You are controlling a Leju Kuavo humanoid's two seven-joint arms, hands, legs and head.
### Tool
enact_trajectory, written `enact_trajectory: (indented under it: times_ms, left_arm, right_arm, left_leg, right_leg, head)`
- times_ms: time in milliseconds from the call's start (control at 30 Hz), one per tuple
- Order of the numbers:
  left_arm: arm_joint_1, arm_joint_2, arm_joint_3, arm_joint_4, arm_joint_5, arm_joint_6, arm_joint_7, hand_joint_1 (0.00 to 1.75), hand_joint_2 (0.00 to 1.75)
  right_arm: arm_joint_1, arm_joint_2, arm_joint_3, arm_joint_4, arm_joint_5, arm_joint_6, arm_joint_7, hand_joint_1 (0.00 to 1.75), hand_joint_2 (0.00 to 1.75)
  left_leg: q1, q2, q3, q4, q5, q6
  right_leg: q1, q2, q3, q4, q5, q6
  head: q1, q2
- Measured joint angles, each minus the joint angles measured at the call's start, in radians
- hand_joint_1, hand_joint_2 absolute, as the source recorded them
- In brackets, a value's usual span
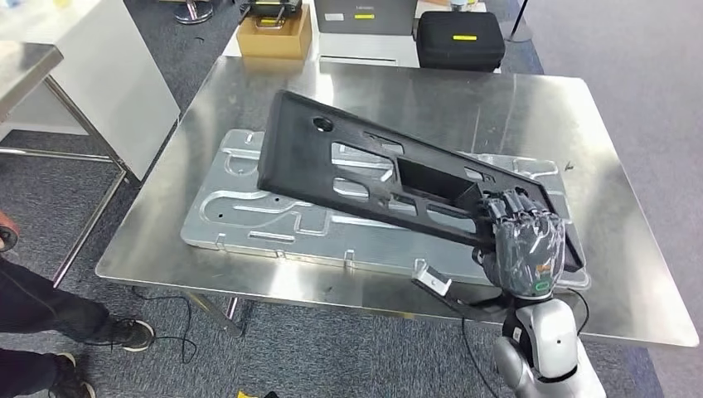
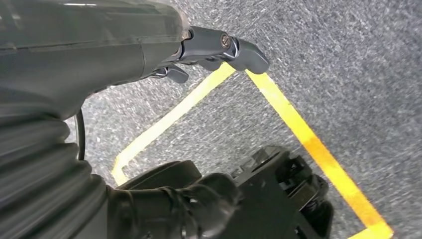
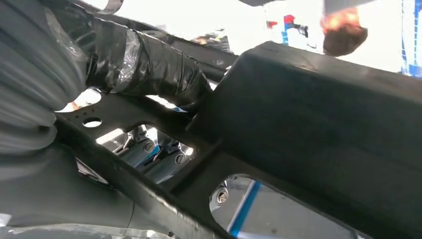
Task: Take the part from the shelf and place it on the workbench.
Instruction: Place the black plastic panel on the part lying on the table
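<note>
One big shiny steel workbench (image 1: 530, 116), bare metal along its far side and its right side. One flat silver plate (image 1: 249, 207) with grooves lying in the middle of it, well back from the left edge, close to the near edge. One long black part (image 1: 332, 162) with holes cut through, tilted over the plate: far left end high, near right end low by the bench's near edge. Cannot tell if the low end touches the plate. One right hand (image 1: 522, 245), wrapped in clear film, gripping the part at its low right end, fingers curled tight over the edge. Up close, in the right wrist view, the thumb (image 3: 149, 64) pressed against the black part (image 3: 308, 124).

One left hand (image 2: 99, 55) hanging low over grey carpet (image 2: 348, 59), holding nothing, dark fingers (image 2: 224, 47) stretched out apart. Two yellow tape lines (image 2: 298, 129) on the carpet below, meeting at a corner.

Beyond the bench's far edge: one black case (image 1: 460, 37), one grey box (image 1: 365, 16), one cardboard box (image 1: 273, 35). One white table (image 1: 91, 83) to the left, with a strip of open carpet between it and the bench. One person's dark shoe (image 1: 124, 334) on the floor near the bench's left corner.
</note>
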Motion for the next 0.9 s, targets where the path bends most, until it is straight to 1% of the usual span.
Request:
enact_trajectory:
  times_ms: [33,67,100,133,167,200,233,267,300,333,367,400,433,500,533,567,600,667,700,733,767,800,833,867,900]
  left_arm:
    - [-0.001,0.0,0.0,0.0,-0.01,0.002,0.009,0.0,0.0]
    - [-0.004,0.0,0.0,0.0,-0.02,0.002,0.016,0.0,0.0]
    - [-0.007,0.0,0.0,0.0,-0.03,0.001,0.022,0.0,0.0]
    - [-0.01,0.0,0.0,0.0,-0.04,0.0,0.028,0.0,0.0]
    - [-0.012,-0.001,0.0,0.0,-0.05,-0.001,0.033,0.0,0.0]
    - [-0.014,-0.001,0.0,0.0,-0.058,-0.003,0.037,0.0,0.0]
    - [-0.015,-0.001,0.0,0.0,-0.066,-0.003,0.042,0.0,0.0]
    - [-0.015,-0.002,0.0,0.0,-0.074,-0.004,0.046,0.0,0.0]
    - [-0.017,-0.002,0.0,0.0,-0.081,-0.004,0.05,0.0,0.0]
    - [-0.019,-0.002,0.0,0.0,-0.088,-0.004,0.054,0.0,0.0]
    - [-0.022,-0.002,0.0,0.0,-0.095,-0.004,0.058,0.0,0.0]
    - [-0.025,-0.003,0.0,0.0,-0.1,-0.005,0.061,0.0,0.0]
    - [-0.027,-0.004,0.0,0.0,-0.105,-0.006,0.064,0.0,0.0]
    - [-0.029,-0.006,0.0,0.0,-0.113,-0.007,0.07,0.0,0.0]
    - [-0.031,-0.007,0.0,0.0,-0.116,-0.007,0.072,0.0,0.0]
    - [-0.033,-0.008,0.0,0.0,-0.118,-0.007,0.074,0.0,0.0]
    - [-0.035,-0.01,0.0,0.0,-0.119,-0.007,0.075,0.0,0.0]
    - [-0.039,-0.013,0.0,0.0,-0.122,-0.007,0.076,0.0,0.0]
    - [-0.039,-0.014,0.0,0.0,-0.124,-0.007,0.077,0.0,0.0]
    - [-0.039,-0.015,0.0,0.0,-0.125,-0.007,0.078,0.0,0.0]
    - [-0.039,-0.015,0.0,0.0,-0.126,-0.007,0.079,0.0,0.0]
    - [-0.039,-0.016,0.0,0.0,-0.126,-0.006,0.08,0.0,0.0]
    - [-0.039,-0.016,0.0,0.0,-0.127,-0.006,0.08,0.0,0.0]
    - [-0.04,-0.017,0.0,0.0,-0.127,-0.005,0.081,0.0,0.0]
    - [-0.04,-0.017,0.0,0.0,-0.128,-0.005,0.082,0.0,0.0]
  right_arm:
    - [-0.019,-0.001,0.006,0.013,0.012,0.014,0.012,1.67,1.75]
    - [-0.045,-0.001,0.014,0.031,0.027,0.03,0.026,1.68,1.75]
    - [-0.076,-0.001,0.022,0.053,0.045,0.048,0.042,1.68,1.75]
    - [-0.109,-0.001,0.03,0.081,0.063,0.066,0.06,1.69,1.75]
    - [-0.139,-0.001,0.036,0.111,0.08,0.084,0.077,1.69,1.75]
    - [-0.165,-0.002,0.04,0.14,0.094,0.098,0.092,1.69,1.75]
    - [-0.189,-0.002,0.043,0.17,0.106,0.11,0.105,1.69,1.75]
    - [-0.212,-0.003,0.046,0.198,0.118,0.119,0.117,1.68,1.75]
    - [-0.234,-0.004,0.05,0.227,0.132,0.126,0.129,1.68,1.75]
    - [-0.256,-0.004,0.052,0.254,0.145,0.132,0.141,1.69,1.75]
    - [-0.277,-0.004,0.054,0.28,0.159,0.135,0.153,1.68,1.75]
    - [-0.296,-0.004,0.056,0.307,0.172,0.138,0.166,1.68,1.75]
    - [-0.311,-0.004,0.058,0.331,0.185,0.14,0.178,1.68,1.75]
    - [-0.333,-0.004,0.066,0.377,0.203,0.142,0.204,1.68,1.75]
    - [-0.34,-0.003,0.069,0.396,0.207,0.142,0.215,1.68,1.75]
    - [-0.347,-0.003,0.073,0.415,0.209,0.142,0.226,1.69,1.75]
    - [-0.352,-0.002,0.076,0.432,0.21,0.143,0.233,1.68,1.75]
    - [-0.358,0.002,0.082,0.466,0.212,0.148,0.245,1.68,1.75]
    - [-0.358,0.003,0.086,0.482,0.213,0.152,0.249,1.67,1.75]
    - [-0.358,0.004,0.089,0.497,0.214,0.157,0.252,1.67,1.75]
    - [-0.358,0.005,0.092,0.512,0.215,0.162,0.253,1.66,1.75]
    - [-0.359,0.005,0.095,0.525,0.215,0.165,0.254,1.63,1.75]
    - [-0.361,0.005,0.099,0.537,0.216,0.169,0.254,1.57,1.75]
    - [-0.363,0.006,0.101,0.548,0.216,0.172,0.254,1.3,1.75]
    - [-0.365,0.006,0.103,0.56,0.216,0.175,0.254,0.89,1.75]
  left_leg:
    - [0.0,0.001,-0.005,0.013,-0.01,-0.005]
    - [0.001,0.002,-0.019,0.045,-0.03,-0.01]
    - [0.003,0.003,-0.043,0.097,-0.057,-0.013]
    - [0.004,0.004,-0.076,0.163,-0.087,-0.016]
    - [0.004,0.005,-0.108,0.225,-0.109,-0.018]
    - [0.005,0.005,-0.13,0.264,-0.115,-0.019]
    - [0.005,0.005,-0.137,0.269,-0.103,-0.02]
    - [0.005,0.005,-0.125,0.238,-0.074,-0.019]
    - [0.006,0.006,-0.098,0.177,-0.035,-0.017]
    - [0.005,0.006,-0.067,0.112,-0.006,-0.014]
    - [0.004,0.005,-0.042,0.057,0.013,-0.011]
    - [0.003,0.005,-0.026,0.022,0.02,-0.008]
    - [0.001,0.004,-0.021,0.01,0.017,-0.005]
    - [0.002,0.003,-0.02,0.002,0.021,0.005]
    - [0.004,0.003,-0.017,-0.002,0.023,0.011]
    - [0.006,0.004,-0.015,-0.007,0.025,0.017]
    - [0.008,0.004,-0.012,-0.011,0.026,0.023]
    - [0.007,0.004,-0.011,-0.011,0.024,0.028]
    - [0.007,0.004,-0.011,-0.011,0.023,0.029]
    - [0.007,0.003,-0.01,-0.01,0.022,0.03]
    - [0.007,0.002,-0.009,-0.009,0.021,0.029]
    - [0.007,0.001,-0.007,-0.008,0.019,0.028]
    - [0.007,-0.001,-0.005,-0.007,0.016,0.026]
    - [0.005,-0.002,-0.005,-0.004,0.014,0.023]
    - [0.004,-0.002,-0.007,-0.003,0.012,0.019]
  right_leg:
    - [-0.003,0.0,0.002,-0.003,0.002,-0.006]
    - [-0.006,0.0,0.003,-0.006,0.003,-0.012]
    - [-0.006,0.0,0.005,-0.008,0.004,-0.016]
    - [-0.006,0.0,0.005,-0.008,0.004,-0.018]
    - [-0.005,-0.001,0.005,-0.007,0.004,-0.02]
    - [-0.004,-0.002,0.006,-0.007,0.004,-0.02]
    - [-0.003,-0.003,0.006,-0.006,0.003,-0.021]
    - [-0.003,-0.004,0.006,-0.005,0.003,-0.02]
    - [-0.002,-0.003,0.007,-0.004,0.001,-0.019]
    - [-0.001,-0.003,0.007,-0.002,-0.001,-0.017]
    - [0.0,-0.003,0.006,0.001,-0.003,-0.013]
    - [0.002,-0.003,0.005,0.002,-0.003,-0.009]
    - [0.004,-0.003,0.004,0.001,-0.002,-0.005]
    - [0.003,-0.004,0.003,-0.001,-0.003,0.005]
    - [0.002,-0.004,0.0,0.006,-0.01,0.01]
    - [0.001,-0.004,-0.011,0.031,-0.026,0.014]
    - [0.0,-0.004,-0.032,0.076,-0.05,0.018]
    - [-0.001,-0.004,-0.097,0.205,-0.103,0.025]
    - [-0.001,-0.004,-0.125,0.254,-0.113,0.026]
    - [-0.002,-0.004,-0.139,0.271,-0.106,0.027]
    - [-0.002,-0.004,-0.133,0.25,-0.08,0.025]
    - [-0.002,-0.004,-0.11,0.194,-0.041,0.023]
    - [-0.001,-0.004,-0.08,0.126,-0.007,0.019]
    - [0.002,-0.004,-0.053,0.064,0.017,0.014]
    - [0.005,-0.004,-0.034,0.023,0.028,0.01]
  head:
    - [0.0,0.0]
    - [-0.001,0.0]
    - [-0.002,0.0]
    - [-0.002,0.0]
    - [-0.002,0.0]
    - [-0.002,0.0]
    - [-0.002,0.0]
    - [-0.002,0.0]
    - [-0.002,0.0]
    - [-0.002,0.0]
    - [-0.002,0.0]
    - [-0.002,0.0]
    - [-0.002,0.0]
    - [-0.002,0.0]
    - [-0.002,0.0]
    - [-0.002,0.0]
    - [-0.001,0.0]
    - [-0.001,0.0]
    - [-0.001,0.0]
    - [-0.001,0.0]
    - [-0.001,0.0]
    - [-0.001,0.0]
    - [-0.001,0.0]
    - [-0.001,0.0]
    - [-0.001,0.0]
